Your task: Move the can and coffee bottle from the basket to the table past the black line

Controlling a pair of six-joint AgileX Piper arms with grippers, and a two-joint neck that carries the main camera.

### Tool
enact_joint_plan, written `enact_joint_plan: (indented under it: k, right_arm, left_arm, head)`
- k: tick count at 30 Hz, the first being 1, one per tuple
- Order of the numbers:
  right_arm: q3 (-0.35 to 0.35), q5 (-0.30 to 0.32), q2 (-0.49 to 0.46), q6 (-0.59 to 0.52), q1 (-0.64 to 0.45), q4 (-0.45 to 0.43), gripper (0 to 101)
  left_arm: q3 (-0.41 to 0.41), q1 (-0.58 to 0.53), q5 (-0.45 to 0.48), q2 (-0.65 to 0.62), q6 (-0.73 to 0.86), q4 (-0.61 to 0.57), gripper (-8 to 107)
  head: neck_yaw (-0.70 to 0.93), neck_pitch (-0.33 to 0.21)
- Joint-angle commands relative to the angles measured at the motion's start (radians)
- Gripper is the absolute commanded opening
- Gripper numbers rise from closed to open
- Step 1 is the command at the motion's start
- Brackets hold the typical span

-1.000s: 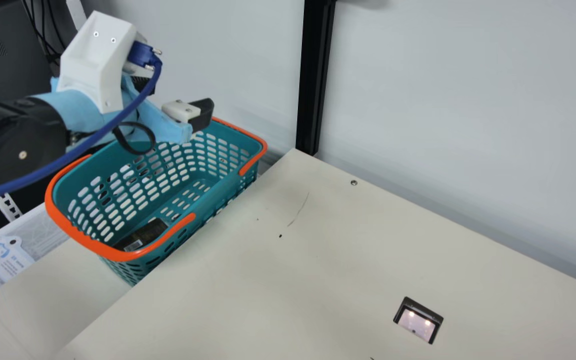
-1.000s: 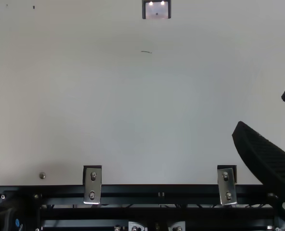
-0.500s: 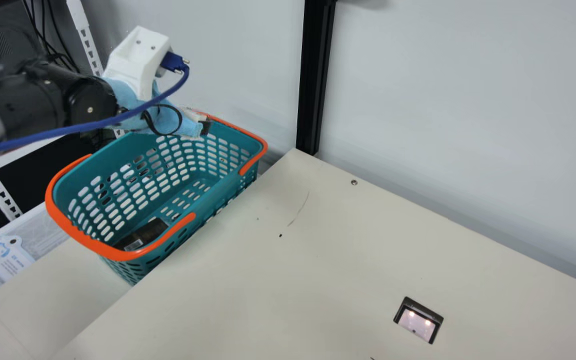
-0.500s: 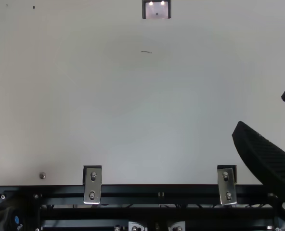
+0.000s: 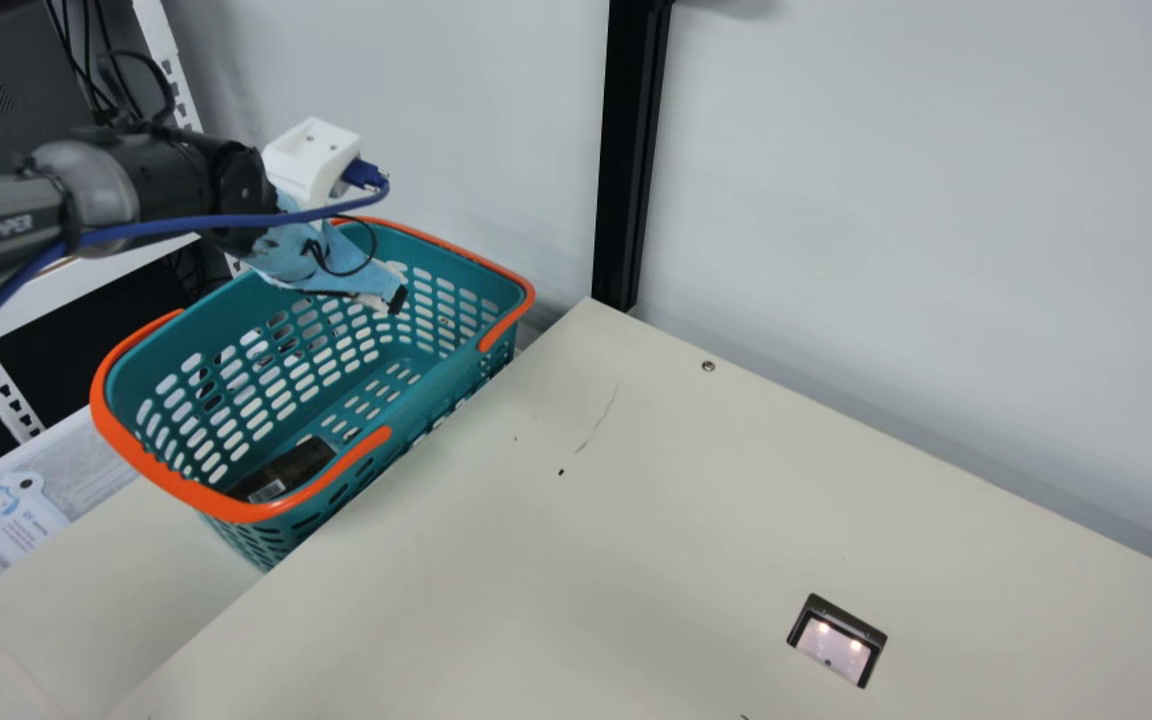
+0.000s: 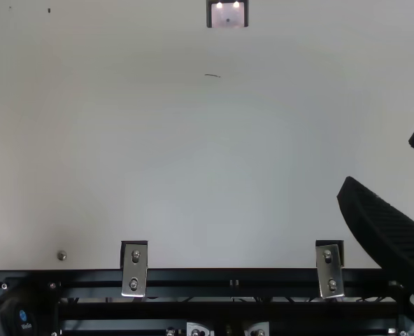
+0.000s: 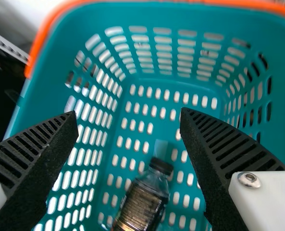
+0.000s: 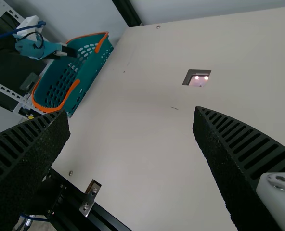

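plainly, the big difference from a second ago is our left gripper: it has come down toward the basket, and its tips now show against the pierced wall inside, where they were up above the rim before. the basket itself sits just as it did, beside the table, and our right gripper hasn't shifted in the top view.

as for looks, our left wrist view shows the coffee bottle down in the basket, lying on its floor. it has a black cap, a clear shoulder and neck, and a dark body with small pale print. it shows between our left gripper's ribbed fingers, touching neither. those fingers are spread wide, with nothing held.

in the main view we also make out a dark item with a little pale patch, low in the basket at the end nearer us; we can't tell whether it's that same bottle. it lies where it lay before. our right gripper, over the table and well apart from the basket, is wide open too, holding nothing.
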Motion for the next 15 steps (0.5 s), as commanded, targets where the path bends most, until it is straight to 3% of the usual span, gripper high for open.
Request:
enact_joint_plan:
  k: [1, 9, 15]
  right_arm:
    - [0.0, 0.0, 0.0, 0.0, 0.0, 0.0, 101]
    - [0.0, 0.0, 0.0, 0.0, 0.0, 0.0, 101]
    - [0.0, 0.0, 0.0, 0.0, 0.0, 0.0, 101]
  left_arm:
    - [-0.02, 0.013, 0.031, 0.042, 0.083, -0.061, 90]
    - [-0.071, 0.083, 0.126, 0.158, 0.275, -0.188, 90]
    - [-0.06, 0.119, 0.151, 0.22, 0.401, -0.229, 90]
  head:
    - [0.019, -0.024]
    - [0.019, -0.024]
    - [0.019, -0.024]
